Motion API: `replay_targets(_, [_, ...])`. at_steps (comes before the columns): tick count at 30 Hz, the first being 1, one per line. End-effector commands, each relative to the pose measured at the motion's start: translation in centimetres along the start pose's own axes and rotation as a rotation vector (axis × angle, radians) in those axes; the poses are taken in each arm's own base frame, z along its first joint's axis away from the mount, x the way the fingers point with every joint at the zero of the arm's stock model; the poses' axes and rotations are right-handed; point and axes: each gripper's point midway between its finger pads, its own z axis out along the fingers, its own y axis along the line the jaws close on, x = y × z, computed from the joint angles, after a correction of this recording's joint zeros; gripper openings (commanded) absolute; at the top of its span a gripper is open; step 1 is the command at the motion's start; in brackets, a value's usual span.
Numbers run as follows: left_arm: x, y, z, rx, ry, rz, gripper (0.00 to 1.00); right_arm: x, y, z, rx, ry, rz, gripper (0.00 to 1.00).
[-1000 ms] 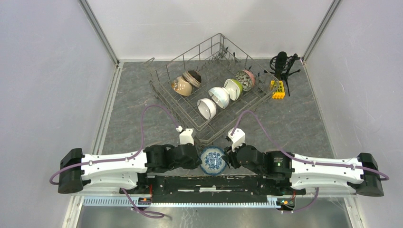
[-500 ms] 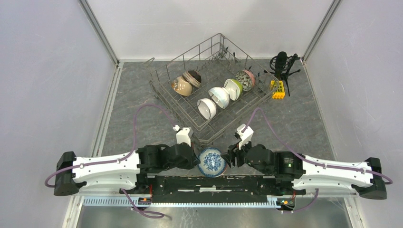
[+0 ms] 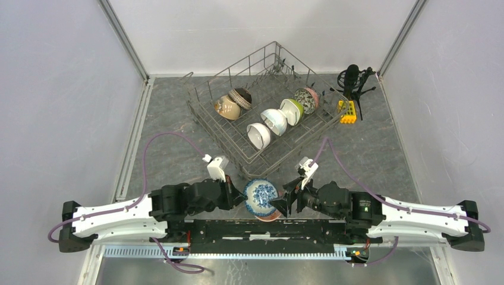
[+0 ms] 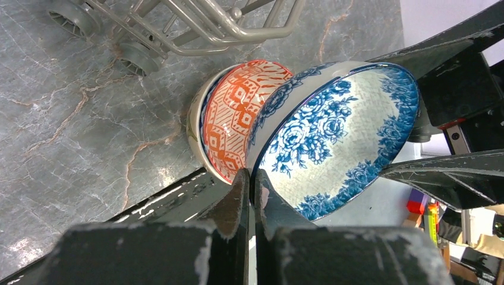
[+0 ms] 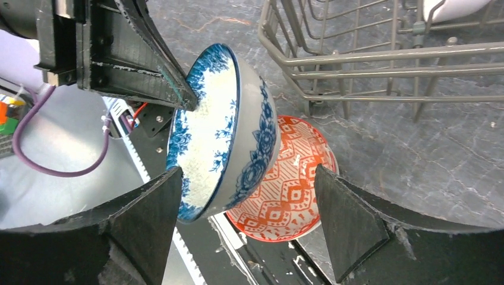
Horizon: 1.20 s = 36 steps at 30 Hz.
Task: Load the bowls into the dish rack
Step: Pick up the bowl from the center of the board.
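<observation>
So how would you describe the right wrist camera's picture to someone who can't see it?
A blue-and-white floral bowl hangs tilted on edge, pinched at its rim by the left gripper, between the open fingers of the right gripper. Behind it are an orange-and-white patterned bowl and a corner of the wire dish rack.

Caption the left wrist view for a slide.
Left gripper pinches the blue floral bowl, tilted over an orange patterned bowl.
</observation>
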Motion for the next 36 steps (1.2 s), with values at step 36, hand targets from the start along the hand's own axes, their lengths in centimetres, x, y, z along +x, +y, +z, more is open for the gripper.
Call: replay_targets(36, [-2.9,-4.3,-2.3,0.326,-0.163,-0.079,0.02,-3.5,5.2,0.6,-0.322,-0.272,0.484,0.77])
